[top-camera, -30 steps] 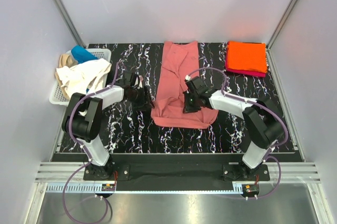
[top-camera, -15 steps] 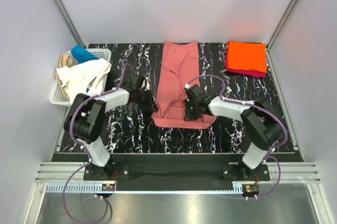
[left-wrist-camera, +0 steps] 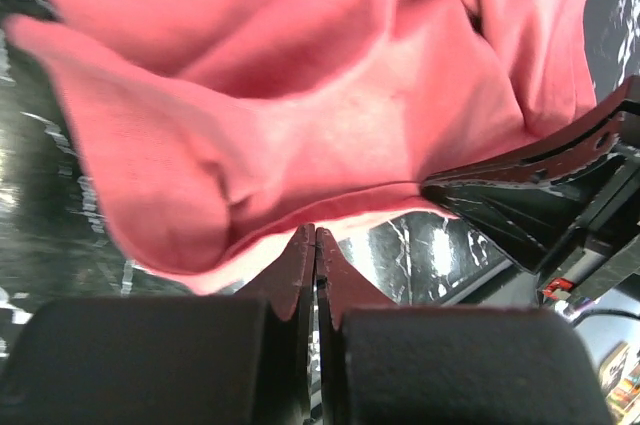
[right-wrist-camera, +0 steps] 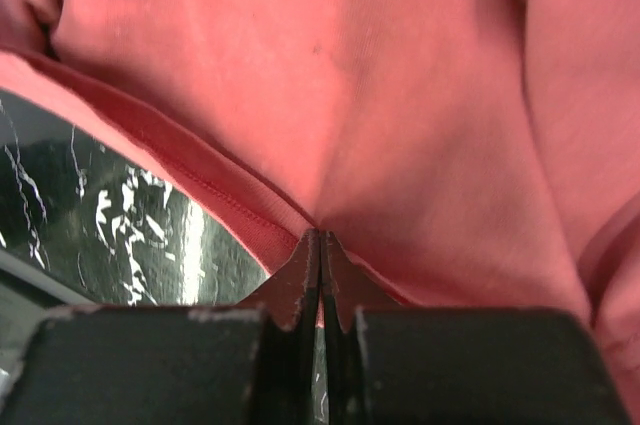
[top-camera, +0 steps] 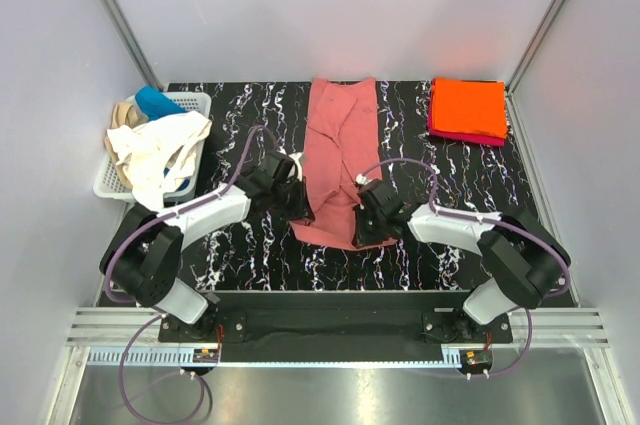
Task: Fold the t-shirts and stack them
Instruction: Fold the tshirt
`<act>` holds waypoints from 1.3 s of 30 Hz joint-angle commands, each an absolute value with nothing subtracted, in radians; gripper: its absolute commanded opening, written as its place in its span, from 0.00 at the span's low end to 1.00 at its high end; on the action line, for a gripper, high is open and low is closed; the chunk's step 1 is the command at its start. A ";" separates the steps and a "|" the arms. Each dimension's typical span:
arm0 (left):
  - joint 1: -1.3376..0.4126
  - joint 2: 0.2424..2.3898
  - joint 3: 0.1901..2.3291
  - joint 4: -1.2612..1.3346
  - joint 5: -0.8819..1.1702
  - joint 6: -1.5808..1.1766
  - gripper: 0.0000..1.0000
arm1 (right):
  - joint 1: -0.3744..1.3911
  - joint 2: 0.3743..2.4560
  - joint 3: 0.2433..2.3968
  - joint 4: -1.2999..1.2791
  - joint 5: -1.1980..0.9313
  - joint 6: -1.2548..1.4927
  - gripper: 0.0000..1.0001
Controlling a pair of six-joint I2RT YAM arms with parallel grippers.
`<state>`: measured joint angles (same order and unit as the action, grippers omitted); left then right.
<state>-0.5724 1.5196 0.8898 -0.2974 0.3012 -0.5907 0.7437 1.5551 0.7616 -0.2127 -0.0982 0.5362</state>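
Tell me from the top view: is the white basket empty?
No, the basket holds a cream-white t-shirt, a tan t-shirt and a blue t-shirt, spilling over its rim.

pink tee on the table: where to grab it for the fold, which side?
The near edge, one corner per arm, coming from the arms' side. The pink tee lies lengthwise away from the arms, so that short edge is nearest both. Left gripper and right gripper are each shut on it.

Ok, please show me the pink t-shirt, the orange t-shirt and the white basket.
pink t-shirt [top-camera: 340,130]: top view, middle of the cloth.
orange t-shirt [top-camera: 468,105]: top view, centre of folded square.
white basket [top-camera: 192,100]: top view, far rim.
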 commanded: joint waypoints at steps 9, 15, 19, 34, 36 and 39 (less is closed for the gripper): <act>-0.517 1.414 0.890 -0.387 0.061 -0.591 0.37 | 0.772 1.428 0.611 -0.091 -0.106 0.534 0.05; -0.495 1.428 0.812 -0.256 0.202 -0.572 0.49 | 0.776 1.402 0.557 -0.029 -0.106 0.551 0.04; -0.491 1.503 0.810 -0.249 0.229 -0.560 0.55 | 0.778 1.396 0.552 -0.025 -0.106 0.551 0.04; -0.535 1.471 0.855 -0.187 0.354 -0.518 0.00 | 0.792 1.342 0.543 -0.040 -0.118 0.586 0.05; -0.573 1.421 0.839 -0.187 0.338 -0.525 0.00 | 0.798 1.321 0.537 -0.044 -0.118 0.591 0.05; -0.620 1.391 0.810 -0.190 0.313 -0.514 0.00 | 0.805 1.301 0.529 -0.052 -0.120 0.588 0.06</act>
<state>-0.5827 1.4475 0.8280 -0.2317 0.3107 -0.5365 0.7895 1.3407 0.5354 -0.0502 -0.1143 0.5808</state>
